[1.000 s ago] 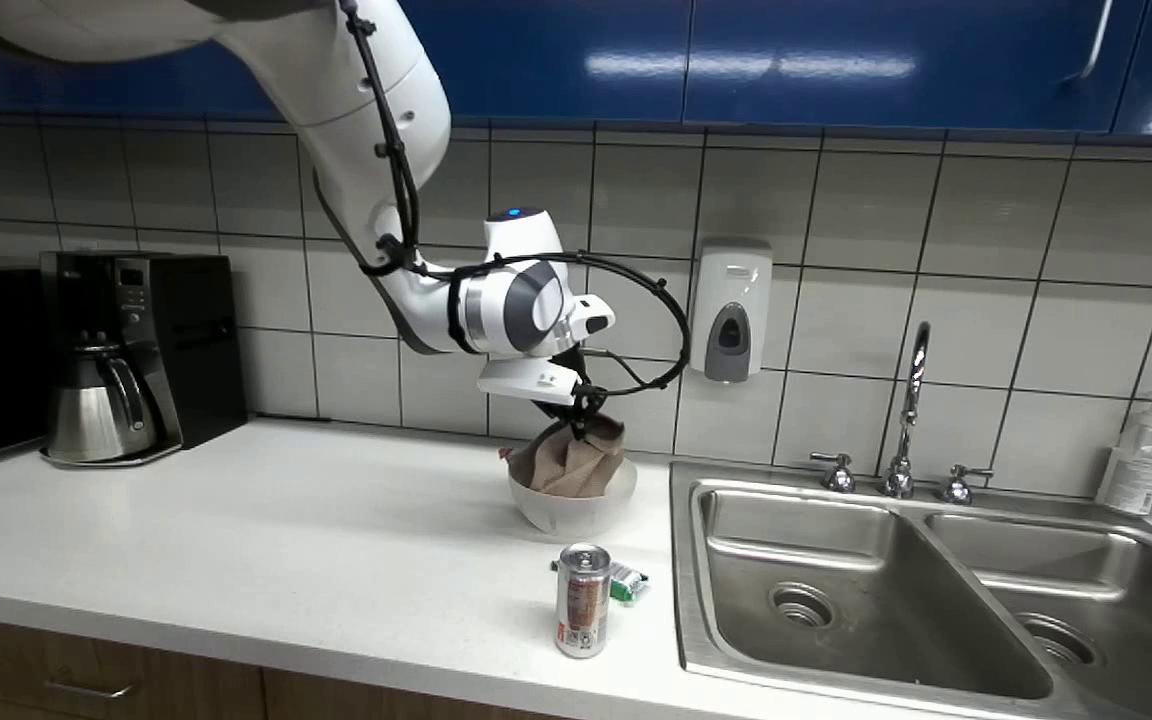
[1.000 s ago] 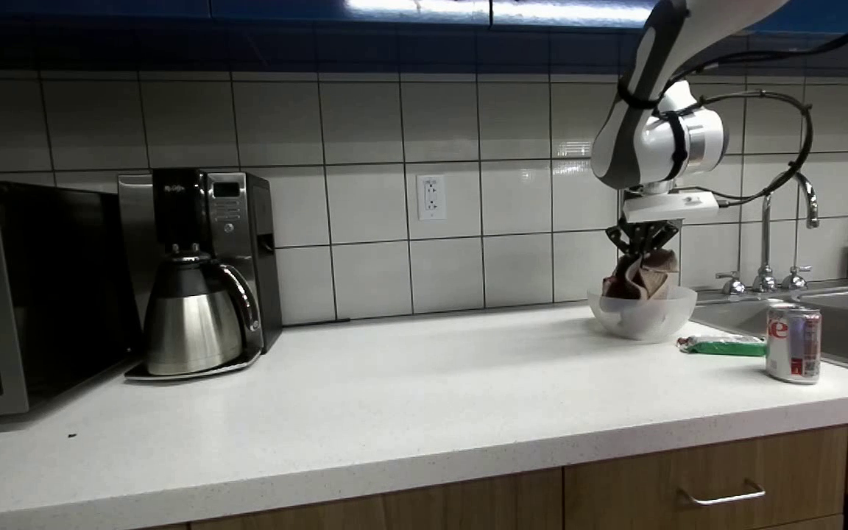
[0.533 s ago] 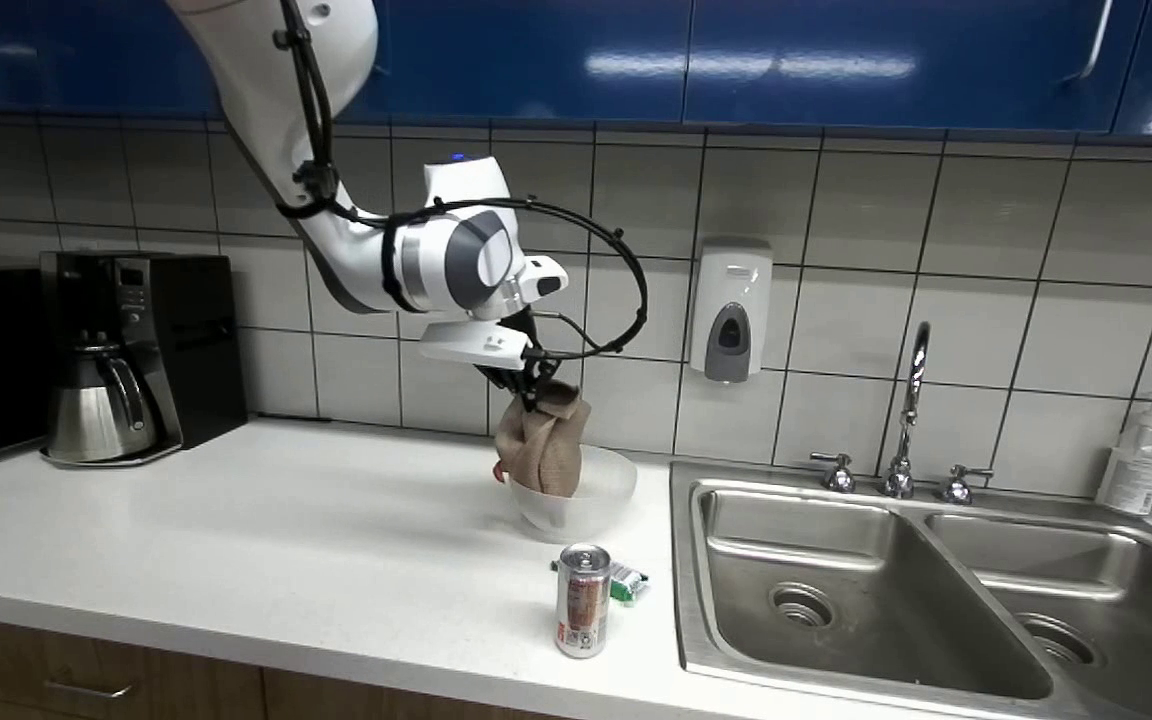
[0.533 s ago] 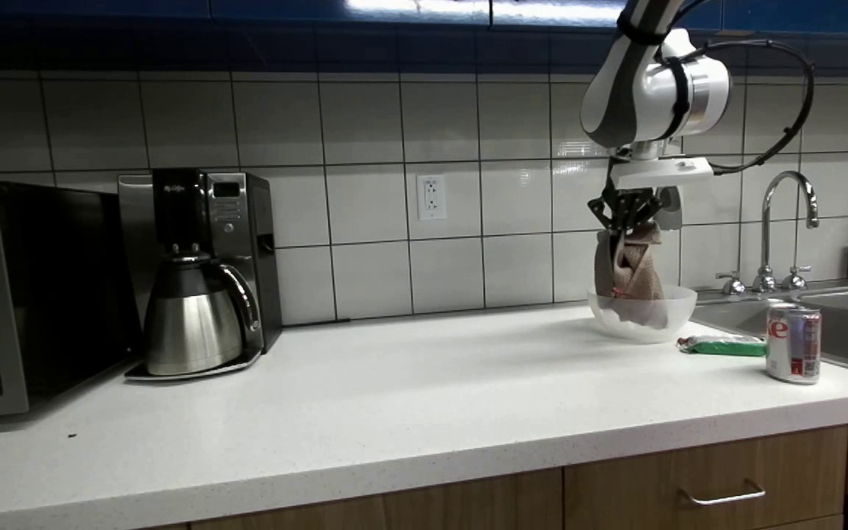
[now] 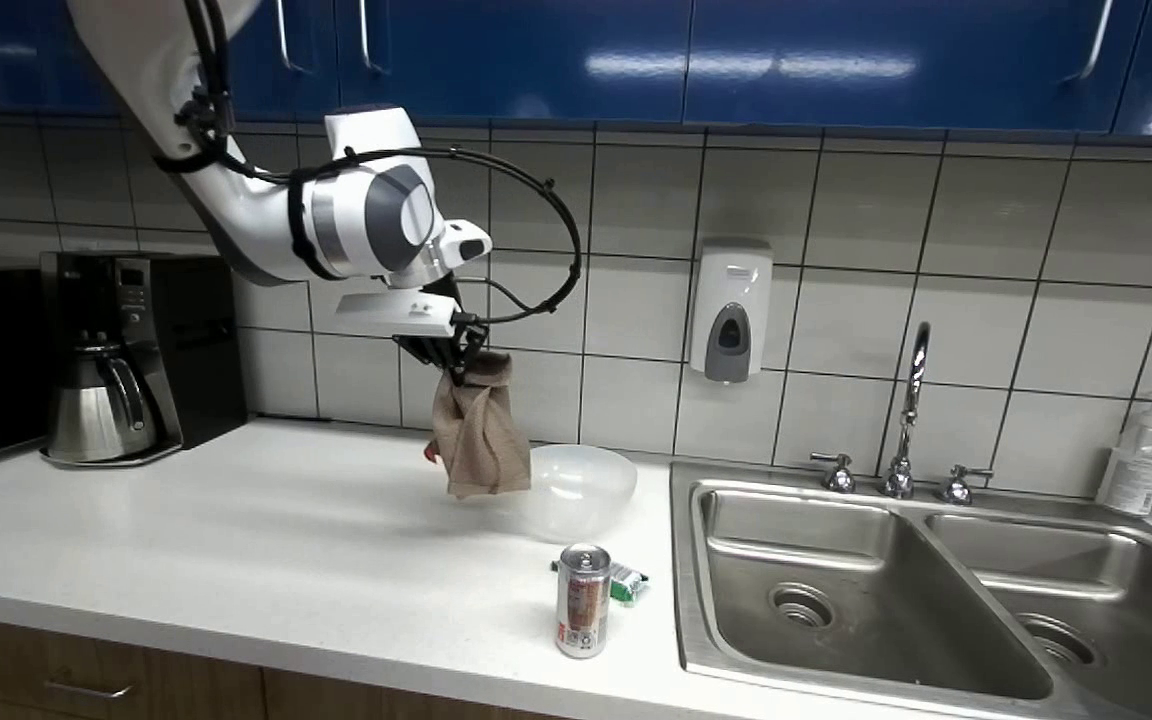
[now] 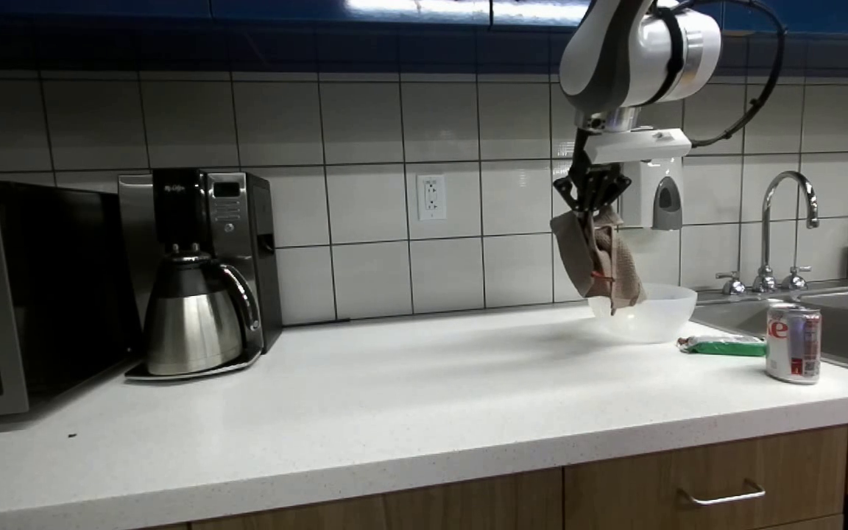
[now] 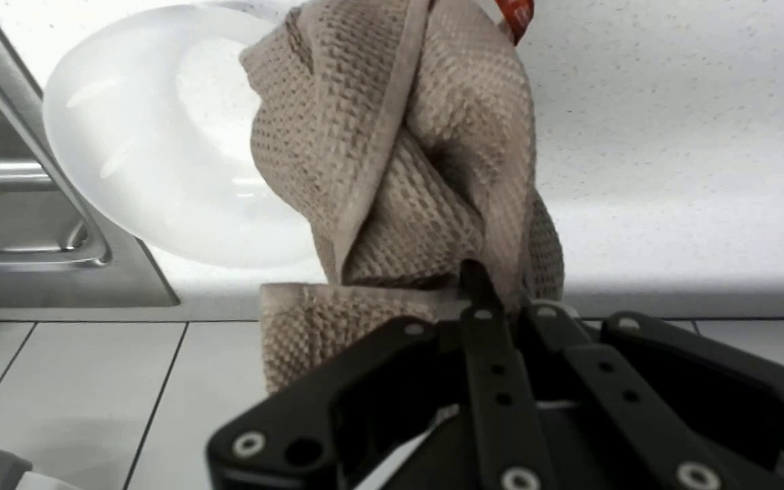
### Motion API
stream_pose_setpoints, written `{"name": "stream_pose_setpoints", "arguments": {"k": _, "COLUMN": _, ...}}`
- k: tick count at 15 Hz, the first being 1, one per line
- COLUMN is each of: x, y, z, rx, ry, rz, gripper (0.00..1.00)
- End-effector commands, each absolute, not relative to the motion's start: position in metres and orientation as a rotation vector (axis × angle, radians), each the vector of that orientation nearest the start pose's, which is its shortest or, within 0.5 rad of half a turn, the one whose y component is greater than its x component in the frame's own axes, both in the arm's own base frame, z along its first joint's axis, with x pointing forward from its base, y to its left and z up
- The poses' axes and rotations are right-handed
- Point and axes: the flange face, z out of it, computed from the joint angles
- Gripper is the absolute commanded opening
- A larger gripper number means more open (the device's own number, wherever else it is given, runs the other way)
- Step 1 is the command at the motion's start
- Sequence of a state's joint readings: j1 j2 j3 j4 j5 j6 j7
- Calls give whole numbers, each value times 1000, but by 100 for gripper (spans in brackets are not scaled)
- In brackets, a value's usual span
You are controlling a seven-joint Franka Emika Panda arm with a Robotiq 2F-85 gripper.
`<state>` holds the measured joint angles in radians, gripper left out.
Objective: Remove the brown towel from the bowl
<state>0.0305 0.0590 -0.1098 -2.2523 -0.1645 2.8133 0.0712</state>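
Note:
The brown towel hangs from my gripper in both exterior views. The gripper is shut on the towel's upper part, and folds of the towel fill the middle of the wrist view. The translucent white bowl stands on the counter to the right of the towel. In an exterior view the towel's lower end overlaps the bowl's left rim; I cannot tell whether they touch. In the wrist view the visible inside of the bowl holds nothing. A small red piece shows at the towel's edge.
A soda can and a green wrapper lie near the bowl on the counter. A metal double sink is beside the bowl. A coffee maker and microwave stand at the far end. A soap dispenser hangs on the wall.
The gripper has risen and moved left in both exterior views, carrying the towel with it. The towel has come up from inside the bowl to beside its left rim. The bowl stays put.

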Motion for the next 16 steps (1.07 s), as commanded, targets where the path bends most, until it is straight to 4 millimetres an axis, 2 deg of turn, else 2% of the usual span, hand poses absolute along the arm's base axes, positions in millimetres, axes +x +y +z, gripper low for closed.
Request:
{"name": "stream_pose_setpoints", "arguments": {"k": 1, "x": 545, "y": -2, "z": 414, "rx": -3138, "ry": -72, "rz": -807, "gripper": 1}}
{"name": "stream_pose_setpoints", "arguments": {"k": 4, "x": 535, "y": 30, "z": 424, "rx": -3121, "ry": -165, "rz": -816, "gripper": 1}}
{"name": "stream_pose_setpoints", "arguments": {"k": 8, "x": 524, "y": 65, "z": 424, "rx": -3111, "ry": -259, "rz": -781, "gripper": 1}}
{"name": "stream_pose_setpoints", "arguments": {"k": 12, "x": 515, "y": 85, "z": 403, "rx": -3111, "ry": -313, "rz": -694, "gripper": 1}}
{"name": "stream_pose_setpoints", "arguments": {"k": 16, "x": 506, "y": 89, "z": 374, "rx": -3122, "ry": -320, "rz": -594, "gripper": 1}}
